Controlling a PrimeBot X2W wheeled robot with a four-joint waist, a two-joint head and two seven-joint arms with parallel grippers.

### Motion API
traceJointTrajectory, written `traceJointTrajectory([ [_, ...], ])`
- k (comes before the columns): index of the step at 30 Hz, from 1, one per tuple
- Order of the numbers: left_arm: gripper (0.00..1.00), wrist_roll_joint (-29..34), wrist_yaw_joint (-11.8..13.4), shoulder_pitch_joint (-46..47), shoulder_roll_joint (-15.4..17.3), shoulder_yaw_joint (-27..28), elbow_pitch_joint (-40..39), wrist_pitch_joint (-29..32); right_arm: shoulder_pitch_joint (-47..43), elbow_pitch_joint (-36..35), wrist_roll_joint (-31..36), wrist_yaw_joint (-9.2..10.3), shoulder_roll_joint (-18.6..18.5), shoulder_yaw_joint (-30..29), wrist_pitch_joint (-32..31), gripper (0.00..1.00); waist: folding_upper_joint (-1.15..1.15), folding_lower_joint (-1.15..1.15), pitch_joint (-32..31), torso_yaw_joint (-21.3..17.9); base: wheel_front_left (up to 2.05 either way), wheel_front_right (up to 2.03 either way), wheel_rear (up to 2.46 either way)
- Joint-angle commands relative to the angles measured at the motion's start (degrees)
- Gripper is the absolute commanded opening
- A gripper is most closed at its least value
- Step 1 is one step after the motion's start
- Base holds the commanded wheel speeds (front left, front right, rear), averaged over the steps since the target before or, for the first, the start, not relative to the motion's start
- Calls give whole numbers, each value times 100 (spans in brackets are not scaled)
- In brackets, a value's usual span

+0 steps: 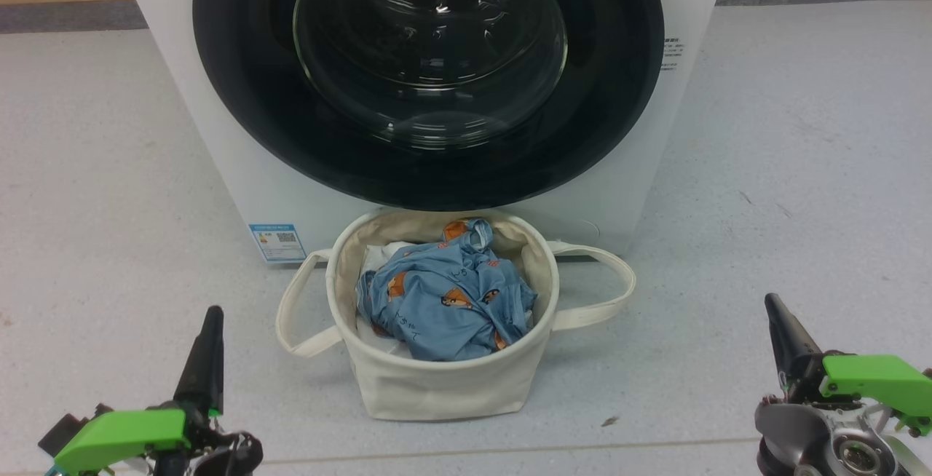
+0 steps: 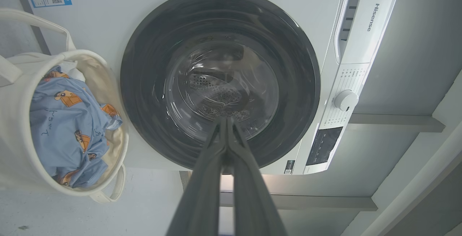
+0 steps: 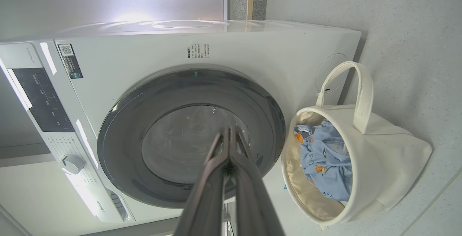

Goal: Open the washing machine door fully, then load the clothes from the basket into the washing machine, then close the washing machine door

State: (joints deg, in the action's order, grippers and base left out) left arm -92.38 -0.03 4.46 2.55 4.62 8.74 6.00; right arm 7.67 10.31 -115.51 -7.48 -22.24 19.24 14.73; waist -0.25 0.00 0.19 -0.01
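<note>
Both the left end effector (image 1: 210, 330) and right end effector (image 1: 780, 319), pressed together, flank the basket (image 1: 437, 389), probably parked below the shut washing machine door (image 1: 429, 177) so the clothes (image 1: 444, 301) travel little.

The washing machine door (image 1: 429, 170) loses its upper rim to the head view's top edge. Below it, in the basket (image 1: 437, 381), white fabric (image 1: 378, 254) lies mostly hidden under the clothes (image 1: 444, 308). Printed text (image 1: 670, 54) right of the door is too small to read.

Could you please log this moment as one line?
door: shut | clothes: in basket | left gripper: shut, empty | right gripper: shut, empty | next: open door
</note>
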Motion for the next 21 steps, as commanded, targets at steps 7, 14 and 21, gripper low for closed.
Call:
traceJointTrajectory([
  [7,0,21,-44,121,32,203,-227,37,84,-184,11,-1,-149,36,27,0,0,0,0,0,0,0,0],
  [14,0,21,-44,121,32,203,-227,37,84,-184,11,-1,-149,36,27,0,0,0,0,0,0,0,0],
  [21,0,21,-44,121,32,203,-227,36,84,-184,11,-1,-149,36,27,0,0,0,0,0,0,0,0],
])
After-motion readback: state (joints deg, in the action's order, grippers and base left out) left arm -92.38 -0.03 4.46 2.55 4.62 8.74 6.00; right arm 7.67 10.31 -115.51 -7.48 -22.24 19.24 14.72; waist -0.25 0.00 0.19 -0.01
